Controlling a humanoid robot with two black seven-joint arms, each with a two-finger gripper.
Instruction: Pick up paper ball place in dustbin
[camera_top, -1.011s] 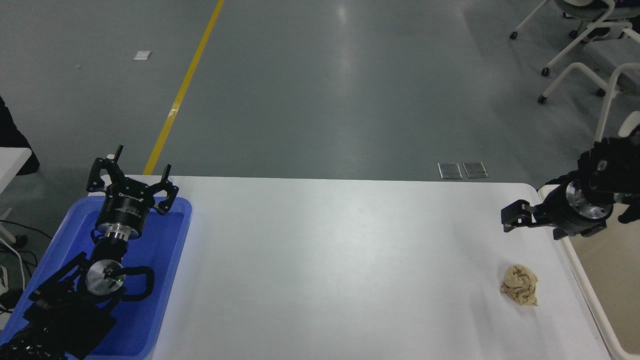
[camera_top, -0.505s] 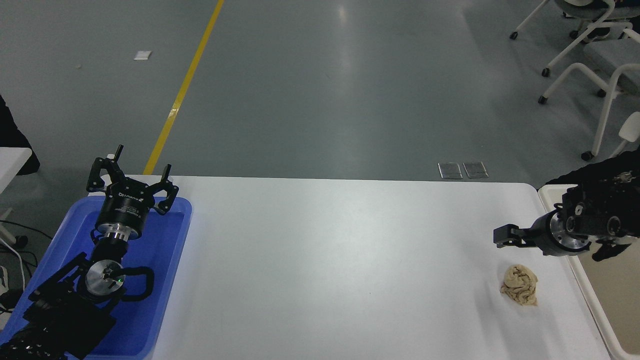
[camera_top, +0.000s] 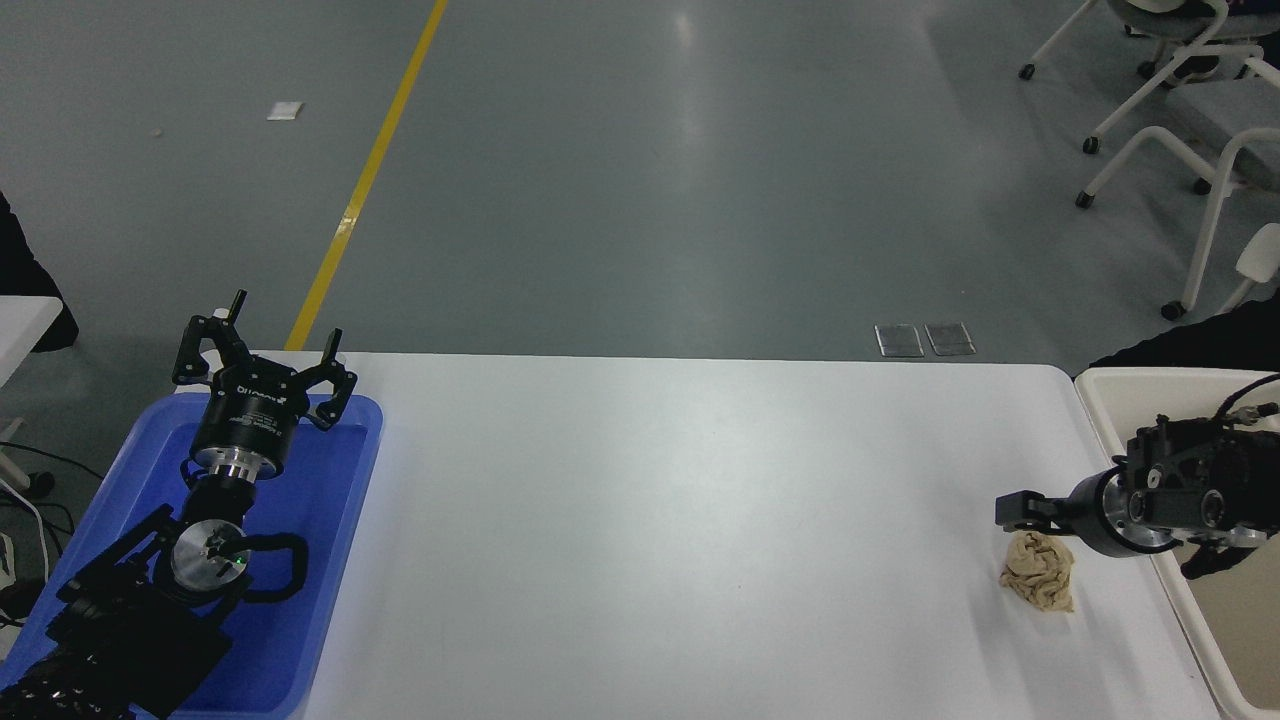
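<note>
**Right gripper at the paper ball**

While our left gripper (camera_top: 262, 352) sits parked w/ fingers wide over the blue tray (camera_top: 330, 520), our right gripper (camera_top: 1012, 511) hangs just above the paper ball (camera_top: 1040, 571) on the desk (camera_top: 650, 540), beside the dustbin (camera_top: 1110, 385); right finger gap: can't tell.

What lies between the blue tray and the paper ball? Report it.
Head view: only bare white table lies between the tray and the ball. Nothing rests on that stretch.

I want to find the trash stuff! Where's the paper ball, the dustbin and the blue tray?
paper ball (camera_top: 1040, 585), head view, its crumpled middle.
dustbin (camera_top: 1120, 378), head view, its far rim.
blue tray (camera_top: 330, 520), head view, its bare floor.
</note>
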